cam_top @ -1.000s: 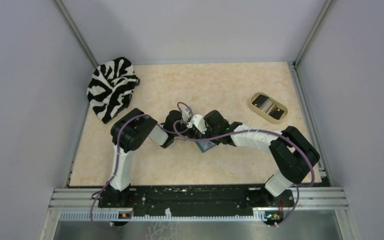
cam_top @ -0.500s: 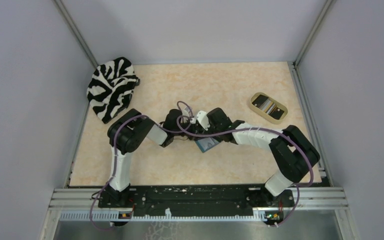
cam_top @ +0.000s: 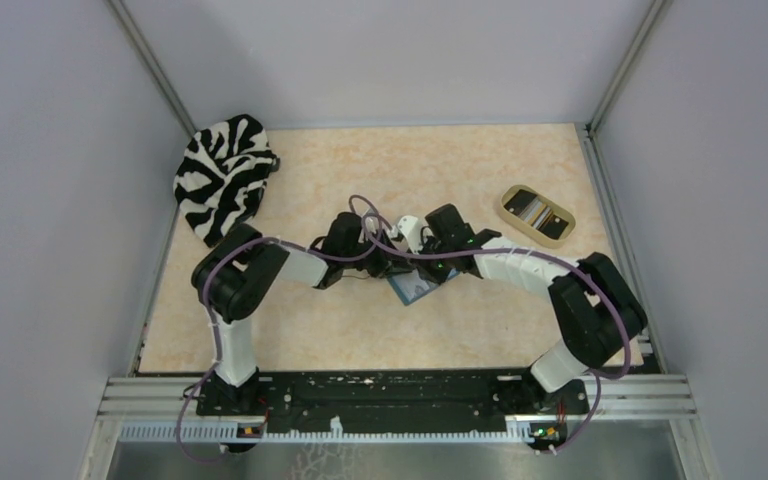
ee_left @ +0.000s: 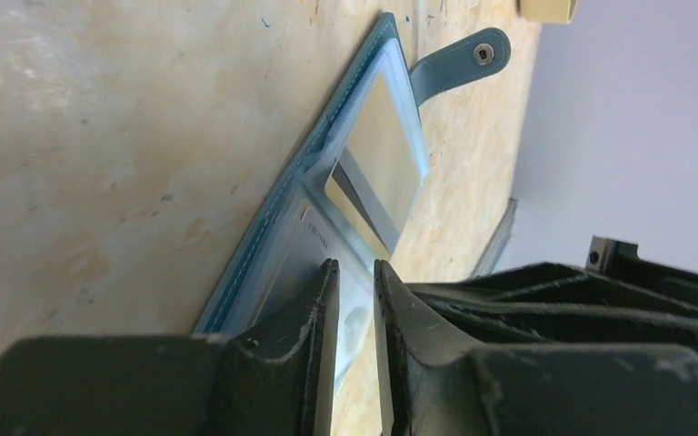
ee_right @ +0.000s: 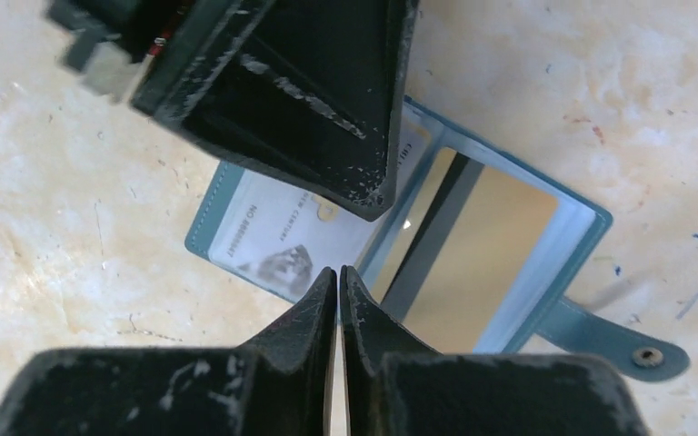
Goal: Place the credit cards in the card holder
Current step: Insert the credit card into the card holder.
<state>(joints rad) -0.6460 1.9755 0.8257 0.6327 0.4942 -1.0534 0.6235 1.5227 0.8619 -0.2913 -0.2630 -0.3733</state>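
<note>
The teal wallet (ee_right: 527, 313) lies open and flat at the middle of the tabletop (cam_top: 460, 170). A pale card (ee_right: 277, 245) sits in one pocket and a tan card (ee_right: 486, 241) in the other. The right fingers (ee_right: 318, 304) are clenched together on nothing, tips by the pale card's edge. The left fingers (ee_left: 314, 318) are drawn almost together over that same pocket, with nothing seen between them. Farther off from the wallet, a beige tray (cam_top: 505, 207) lies at two o'clock and a zebra cloth (cam_top: 222, 175) at ten o'clock.
</note>
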